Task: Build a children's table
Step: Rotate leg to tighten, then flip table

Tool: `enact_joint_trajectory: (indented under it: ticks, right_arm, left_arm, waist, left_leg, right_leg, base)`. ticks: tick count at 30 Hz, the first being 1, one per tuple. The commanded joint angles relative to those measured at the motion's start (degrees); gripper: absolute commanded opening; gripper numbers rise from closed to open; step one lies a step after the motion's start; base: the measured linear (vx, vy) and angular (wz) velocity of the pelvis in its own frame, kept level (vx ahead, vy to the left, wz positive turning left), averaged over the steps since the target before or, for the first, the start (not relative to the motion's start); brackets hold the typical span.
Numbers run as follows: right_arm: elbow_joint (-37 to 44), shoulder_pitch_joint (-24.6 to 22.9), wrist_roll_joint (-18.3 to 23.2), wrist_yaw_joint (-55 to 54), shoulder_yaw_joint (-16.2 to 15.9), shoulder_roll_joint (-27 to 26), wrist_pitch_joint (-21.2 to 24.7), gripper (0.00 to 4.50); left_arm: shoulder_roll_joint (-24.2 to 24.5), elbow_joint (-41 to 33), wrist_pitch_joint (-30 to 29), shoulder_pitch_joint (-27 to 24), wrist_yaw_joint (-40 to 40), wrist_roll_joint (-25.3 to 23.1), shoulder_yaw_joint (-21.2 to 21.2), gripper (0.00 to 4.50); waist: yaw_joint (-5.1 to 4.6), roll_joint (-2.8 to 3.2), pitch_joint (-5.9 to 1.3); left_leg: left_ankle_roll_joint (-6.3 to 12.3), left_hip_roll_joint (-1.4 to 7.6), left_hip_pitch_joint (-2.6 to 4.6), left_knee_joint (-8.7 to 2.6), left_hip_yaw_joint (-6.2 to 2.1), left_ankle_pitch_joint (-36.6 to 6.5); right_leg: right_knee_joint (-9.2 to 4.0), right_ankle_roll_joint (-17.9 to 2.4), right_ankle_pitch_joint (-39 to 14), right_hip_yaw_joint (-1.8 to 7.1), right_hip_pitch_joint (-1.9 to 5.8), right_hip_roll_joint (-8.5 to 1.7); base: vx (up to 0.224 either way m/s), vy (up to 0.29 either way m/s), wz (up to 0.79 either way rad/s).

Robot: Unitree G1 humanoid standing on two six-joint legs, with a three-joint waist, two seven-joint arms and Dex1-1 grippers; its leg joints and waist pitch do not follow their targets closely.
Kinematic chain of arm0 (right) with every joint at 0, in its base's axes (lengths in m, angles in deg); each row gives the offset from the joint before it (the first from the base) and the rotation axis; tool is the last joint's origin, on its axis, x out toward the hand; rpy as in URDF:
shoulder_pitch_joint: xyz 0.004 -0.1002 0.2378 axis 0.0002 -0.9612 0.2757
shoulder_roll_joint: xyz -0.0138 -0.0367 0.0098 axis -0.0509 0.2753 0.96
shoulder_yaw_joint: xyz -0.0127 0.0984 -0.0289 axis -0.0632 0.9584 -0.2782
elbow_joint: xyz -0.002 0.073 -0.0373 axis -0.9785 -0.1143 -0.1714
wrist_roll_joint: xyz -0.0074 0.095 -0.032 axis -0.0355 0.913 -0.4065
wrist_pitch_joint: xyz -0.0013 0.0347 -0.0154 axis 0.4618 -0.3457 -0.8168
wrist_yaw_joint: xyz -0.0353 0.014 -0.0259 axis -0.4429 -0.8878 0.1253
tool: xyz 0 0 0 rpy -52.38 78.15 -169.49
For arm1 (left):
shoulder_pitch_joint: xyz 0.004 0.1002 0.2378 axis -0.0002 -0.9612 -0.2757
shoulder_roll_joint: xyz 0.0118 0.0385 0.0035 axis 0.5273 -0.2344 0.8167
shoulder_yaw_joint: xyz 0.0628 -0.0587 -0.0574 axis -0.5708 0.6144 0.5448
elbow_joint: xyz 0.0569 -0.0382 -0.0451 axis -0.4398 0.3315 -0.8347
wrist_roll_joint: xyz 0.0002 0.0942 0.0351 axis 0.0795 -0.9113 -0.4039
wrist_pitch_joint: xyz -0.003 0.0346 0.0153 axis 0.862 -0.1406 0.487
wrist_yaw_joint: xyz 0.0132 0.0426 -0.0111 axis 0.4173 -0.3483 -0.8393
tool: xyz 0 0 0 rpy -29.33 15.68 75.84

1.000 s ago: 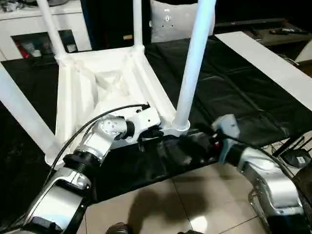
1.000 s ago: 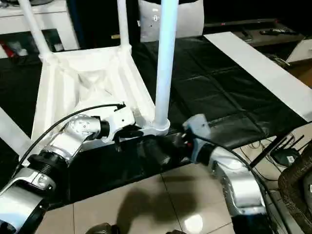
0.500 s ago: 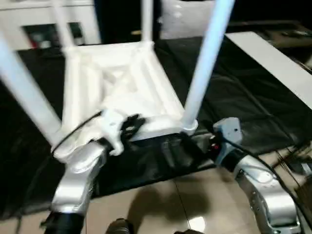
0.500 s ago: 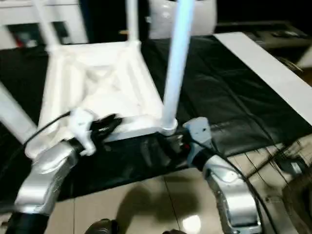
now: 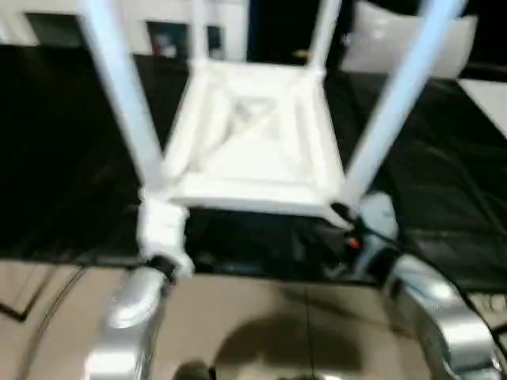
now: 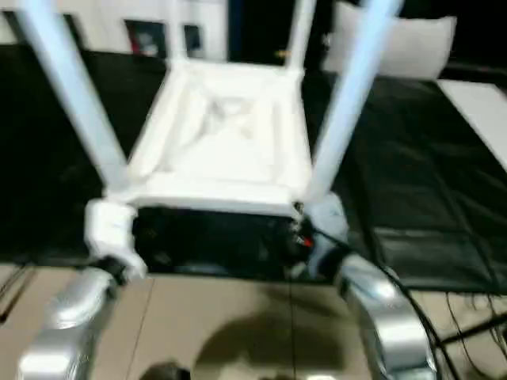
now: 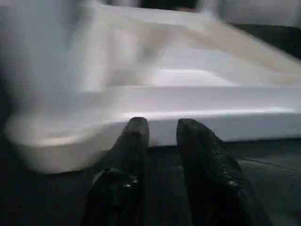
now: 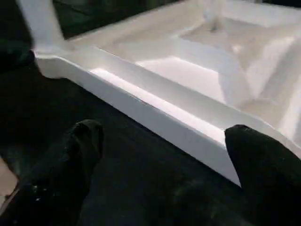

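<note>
The left gripper [image 7: 157, 129] has been moved to the near-left corner of the children's table [image 5: 253, 134]; its fingers [image 7: 134, 141] are parted slightly and hold nothing. The right gripper [image 8: 162, 141] is spread wide, also empty. The table lies inverted at frame centre, four legs seated, so assembly is judged nearly complete. It rests on a black mat [image 5: 63, 158]; a tiled floor [image 5: 261, 324] lies below, a grey pillow [image 5: 396, 39] upper right.
</note>
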Motion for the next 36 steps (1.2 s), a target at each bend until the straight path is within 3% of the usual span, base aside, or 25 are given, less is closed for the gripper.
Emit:
enact_joint_trajectory:
  ticks: [1,2,4,5,6,7,9,10,15,16,17,18,19,20,21,22,24,25,26,27,28,29,33,35,36]
  right_arm:
    - [-0.2,-0.5,1.1,0.2,0.9,0.5,0.6,4.50]
    - [-0.7,-0.2,1.1,-0.1,0.6,0.4,0.7,4.50]
    - [-1.4,0.2,0.5,-0.6,0.0,0.5,0.5,4.50]
    - [-1.4,0.3,0.4,-0.6,0.0,0.5,0.3,4.50]
    - [-1.2,0.2,0.5,-0.6,0.0,0.5,0.6,4.50]
    - [-1.2,0.4,0.8,-0.7,0.2,0.4,0.9,4.50]
    - [-1.2,0.5,1.1,-0.8,0.4,0.3,1.3,4.50]
    - [-1.8,1.2,0.5,-2.1,0.4,0.1,3.2,4.50]
    - [-2.6,2.1,-0.5,-4.2,0.2,-0.5,3.8,4.50]
    - [-3.4,2.6,-0.4,-3.9,0.2,-0.7,0.8,4.50]
    - [-4.2,3.1,-0.8,-3.8,0.3,-0.8,-1.4,4.50]
    - [-4.2,3.1,-0.8,-3.8,0.3,-0.8,-1.4,4.50]
    - [-5.1,3.7,-0.7,-3.2,0.1,-0.5,-2.1,4.50]
    - [-6.1,4.3,-1.6,-2.8,-0.4,0.0,-4.1,4.50]
    - [-6.9,4.7,-2.5,-2.9,-0.6,0.5,-5.2,4.50]
    - [-7.5,5.3,-2.6,-2.6,-0.7,0.9,-5.8,4.50]
    - [-8.3,6.2,-2.4,-2.3,-0.5,1.0,-6.9,4.50]
    - [-10.2,7.7,-2.2,-2.8,0.4,0.7,-8.0,4.50]
    - [-11.5,8.8,-2.1,-3.2,1.0,0.5,-8.9,4.50]
    - [-11.7,8.9,-2.2,-3.3,1.0,0.5,-9.0,4.50]
    - [-13.0,9.7,-2.8,-4.0,1.2,0.6,-10.3,4.50]
    - [-14.9,10.5,-4.2,-5.9,1.4,0.9,-10.0,4.50]
    - [-17.0,11.9,-3.5,-5.2,2.1,1.7,-8.7,4.50]
    - [-17.8,12.3,-4.2,-5.1,1.8,2.1,-10.1,4.50]
    - [-16.8,11.7,-3.1,-2.8,0.9,2.3,-10.4,4.50]
  left_arm:
    - [-0.7,-1.0,-1.1,0.9,-2.6,-1.2,-0.5,1.54]
    - [-0.6,-0.7,-1.2,1.5,-4.0,-1.5,0.1,1.63]
    - [-0.4,-0.2,-1.1,2.3,-5.4,-1.6,0.9,1.76]
    - [-0.3,-0.2,-1.0,2.4,-5.5,-1.5,1.0,1.87]
    - [-0.1,-0.4,-1.3,2.3,-5.9,-2.0,1.1,1.87]
    - [0.1,-0.4,-1.8,2.5,-6.3,-2.3,1.3,2.07]
    - [0.2,-0.4,-2.2,2.7,-6.6,-2.5,1.5,2.14]
    - [0.7,1.1,-1.6,3.8,-7.3,-3.1,1.8,2.17]
    - [2.2,5.5,0.0,6.4,-9.6,-4.5,3.0,2.66]
    - [3.0,7.7,0.6,7.9,-10.4,-4.5,3.6,2.80]
    - [3.3,8.6,0.8,8.8,-10.2,-4.1,3.9,2.92]
    - [3.3,8.6,0.8,8.8,-10.2,-4.1,3.9,2.92]
    - [3.9,9.8,1.1,9.8,-10.0,-3.9,4.0,3.01]
    - [4.5,11.0,1.6,10.6,-9.8,-3.8,4.2,3.11]
    - [4.8,11.7,1.8,11.0,-9.8,-3.7,4.3,3.25]
    - [5.1,12.4,2.1,11.5,-10.0,-3.7,4.6,3.36]
    - [5.3,13.2,2.6,12.2,-9.8,-3.5,4.9,3.47]
    - [5.8,14.5,3.2,13.1,-9.7,-3.3,5.2,3.68]
    - [6.2,15.6,3.7,13.9,-9.6,-3.1,5.4,3.68]
    - [6.3,15.7,3.8,13.9,-9.6,-3.1,5.4,3.77]
    - [6.7,16.7,4.1,14.5,-9.5,-2.9,5.7,3.82]
    - [7.4,18.3,4.7,15.4,-9.3,-2.4,6.4,3.87]
    - [9.0,21.4,6.0,18.0,-6.2,-0.1,6.9,3.87]
    - [10.0,23.2,7.2,19.0,-4.7,0.0,6.4,3.87]
    - [10.5,24.4,7.4,19.5,-3.4,0.4,6.1,3.87]
  waist:
    - [-0.87,0.36,-2.42]
    - [-0.54,-0.15,-1.54]
    - [-0.55,-0.54,-0.96]
    - [-0.61,-0.42,-0.98]
    - [-0.74,-0.39,-1.03]
    - [-1.03,-0.07,-1.99]
    - [-1.47,-0.23,-1.91]
    - [-1.68,0.04,-1.48]
    - [-1.65,-0.09,-2.19]
    - [-1.41,0.19,-2.93]
    - [-1.43,0.21,-2.70]
    - [-1.34,0.20,-2.99]
    - [-1.33,0.29,-3.43]
    - [-1.32,0.26,-3.90]
    - [-1.28,0.06,-4.66]
    - [-1.18,0.13,-4.40]
    - [-1.11,0.11,-4.47]
    - [-1.17,0.30,-3.84]
    - [-1.16,0.20,-3.87]
    - [-1.07,0.24,-3.80]
    - [-1.12,0.27,-3.26]
    - [-1.07,-0.04,-3.64]
    - [-0.84,0.54,-3.04]
    - [-0.83,0.40,-3.18]
    - [-0.72,0.77,-3.67]
  left_leg:
    - [8.94,6.84,0.33,-5.50,-1.91,1.5]
    - [4.96,5.54,-0.09,-6.24,-0.83,-7.2]
    - [0.94,4.99,1.20,-6.38,-0.22,-13.4]
    - [0.14,5.13,1.16,-6.84,-0.27,-13.4]
    - [0.00,5.34,1.15,-7.09,-0.32,-13.3]
    - [-0.23,5.95,0.83,-7.48,-0.55,-12.5]
    - [-0.14,5.89,0.81,-7.58,-0.39,-14.1]
    - [0.12,5.67,0.51,-7.57,-0.32,-13.2]
    - [1.63,5.37,0.47,-7.11,0.05,-8.7]
    - [2.20,5.46,0.37,-6.80,0.14,-5.4]
    - [2.36,5.48,0.30,-6.84,0.13,-4.9]
    - [2.61,5.51,0.33,-6.73,0.12,-3.8]
    - [3.94,5.52,0.19,-6.29,0.07,1.2]
    - [4.46,5.51,0.21,-6.01,0.06,3.1]
    - [6.12,5.29,0.20,-5.48,0.17,6.8]
    - [7.68,5.25,-0.07,-5.38,0.33,8.0]
    - [8.72,5.32,-0.14,-5.31,0.42,7.8]
    - [8.96,5.25,-0.18,-5.59,0.61,4.1]
    - [8.65,5.31,-0.25,-5.65,0.59,3.1]
    - [8.25,5.40,-0.26,-5.75,0.55,2.0]
    - [7.25,5.47,-0.13,-6.05,0.71,-0.7]
    - [5.89,5.54,0.28,-6.05,0.83,-2.4]
    - [3.54,5.56,0.15,-6.54,0.73,-5.3]
    - [3.14,5.44,0.33,-6.57,0.81,-6.3]
    - [2.94,5.47,0.33,-6.47,0.70,-6.1]
  right_leg:
    - [-4.14,-8.8,2.0,6.47,1.78,-8.61]
    - [-5.81,-7.9,-10.0,6.41,2.49,-8.75]
    - [-7.89,-4.4,-27.6,6.55,1.68,-8.58]
    - [-8.18,-3.2,-29.2,6.50,1.67,-8.19]
    - [-8.18,-3.0,-28.2,6.44,1.65,-7.97]
    - [-7.21,-3.6,-21.5,6.29,2.08,-7.52]
    - [-7.13,-4.4,-20.0,6.57,1.68,-7.50]
    - [-7.09,-5.0,-18.9,6.77,1.49,-7.52]
    - [-6.56,-6.1,-13.8,6.89,1.57,-7.37]
    - [-6.03,-6.8,-8.9,6.76,1.87,-7.39]
    - [-5.86,-7.1,-7.5,6.79,1.79,-7.32]
    - [-5.57,-7.6,-5.6,6.77,1.93,-7.35]
    - [-4.41,-9.4,2.6,6.74,2.09,-7.20]
    - [-3.86,-10.2,6.2,6.74,2.23,-7.15]
    - [-3.04,-11.5,12.5,6.67,2.37,-7.05]
    - [-2.95,-12.5,14.6,6.53,2.18,-7.15]
    - [-2.91,-13.2,14.5,6.49,2.24,-7.25]
    - [-3.57,-13.4,9.8,6.41,1.93,-7.20]
    - [-3.66,-13.2,8.3,6.45,2.16,-7.28]
    - [-3.77,-13.1,6.6,6.38,2.14,-7.35]
    - [-4.37,-12.4,2.1,6.37,1.79,-7.21]
    - [-4.62,-11.9,-0.9,6.49,1.83,-7.22]
    - [-5.21,-10.6,-5.8,6.55,1.47,-7.24]
    - [-5.30,-10.0,-6.6,6.61,1.37,-7.14]
    - [-5.11,-10.0,-6.4,6.57,1.63,-7.23]
  base:
    - [-0.060,0.031,-0.01]
    - [-0.090,0.012,-0.05]
    - [-0.086,0.004,-0.04]
    - [-0.065,0.001,-0.03]
    - [-0.065,0.001,-0.03]
    - [0.000,0.000,0.00]
    - [0.000,0.000,0.00]
    - [0.000,0.000,0.00]
    - [0.000,0.000,0.00]
    - [0.000,0.000,0.00]
    - [0.000,0.000,0.00]
    - [0.000,0.000,0.00]
    - [0.000,0.000,0.00]
    - [0.000,0.000,0.00]
    - [0.000,0.000,0.00]
    - [0.000,0.000,0.00]
    - [0.000,0.000,0.00]
    - [0.000,0.000,0.00]
    - [0.000,0.000,0.00]
    - [0.000,0.000,0.00]
    - [0.000,0.000,0.00]
    - [0.000,0.000,0.00]
    - [-0.014,0.001,0.00]
    - [0.000,0.000,0.00]
    - [0.000,0.000,0.00]
